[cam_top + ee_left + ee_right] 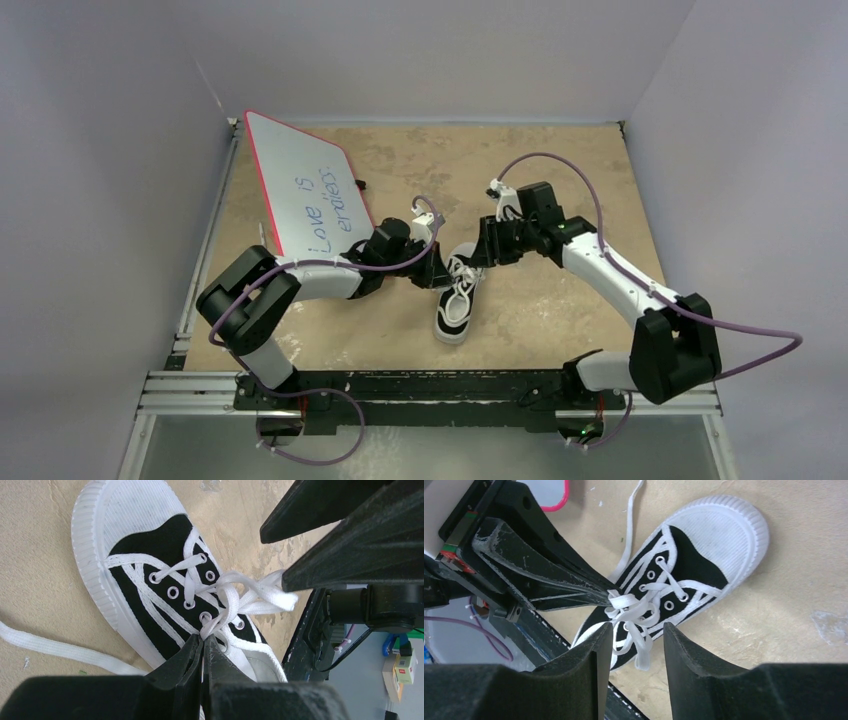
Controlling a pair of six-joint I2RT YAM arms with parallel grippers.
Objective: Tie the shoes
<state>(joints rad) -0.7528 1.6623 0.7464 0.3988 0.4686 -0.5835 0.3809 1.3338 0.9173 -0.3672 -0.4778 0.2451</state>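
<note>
At the far left, a pink-edged whiteboard (305, 195) leans up from the tan, mottled table (560, 170), well apart from the work. The left gripper (202, 647) has its black fingers pressed together on a strand of the laces (235, 592), pinching it just above the upper eyelets (173, 592). The sneaker (456, 305) lies near the middle of the table between the two grippers, upright on its sole with its toe toward the far edge. It is black canvas with white stitched stripes, small metal-ringed eyelets and a ribbed white rubber toe cap (125, 510) and sole. The laces are flat woven white tape, limp and bunched into a loose tangle over the tongue, and one free tail (50, 647) trails on the table to the left. The right gripper (631, 635) hovers just over the tangle with its fingers spread, a strand running through the gap but not yet clamped. The step looks like forming or drawing the knot. The next move probably calls for the right fingers to close on that strand and pull away from the left. The floppy tape could slip out.
</note>
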